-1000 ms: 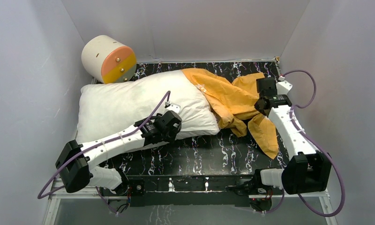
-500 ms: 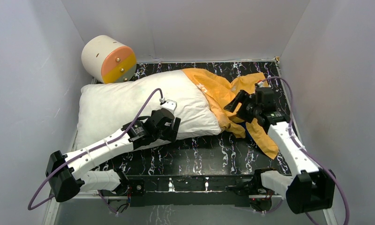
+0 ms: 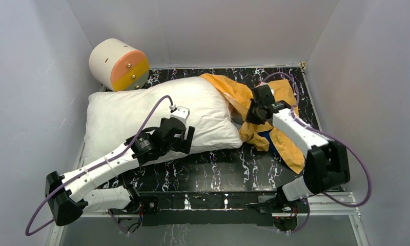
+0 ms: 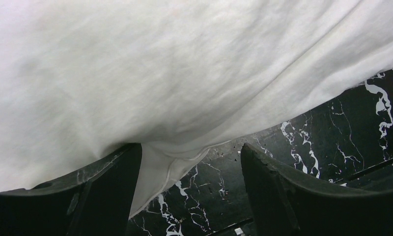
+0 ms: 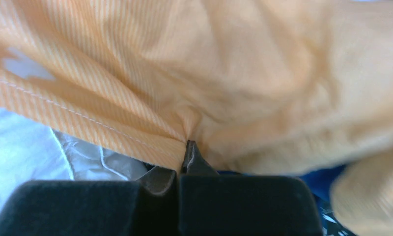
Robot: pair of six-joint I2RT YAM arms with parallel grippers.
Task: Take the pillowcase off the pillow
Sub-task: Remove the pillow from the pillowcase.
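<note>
The white pillow (image 3: 136, 115) lies across the black marbled table, most of it bare. The orange-yellow pillowcase (image 3: 241, 97) is bunched over its right end and trails to the near right, with a bit of its blue face (image 3: 267, 137) showing. My right gripper (image 3: 248, 119) sits at that end. In the right wrist view it (image 5: 187, 147) is shut on a pinched fold of the pillowcase (image 5: 263, 73), with the pillow (image 5: 27, 147) to the left. My left gripper (image 3: 186, 141) is at the pillow's near edge; it (image 4: 190, 147) stands open above the lying pillow (image 4: 184, 73), gripping nothing.
A cream cylinder (image 3: 118, 64) with an orange-yellow end stands at the back left corner. Grey walls close in the table (image 3: 218, 164) on the left, back and right. Purple cables loop off both arms.
My right gripper swung left to the pillow's right end, opened on the way and shut on the pillowcase. My left gripper opened wider and rose slightly at the pillow's near edge.
</note>
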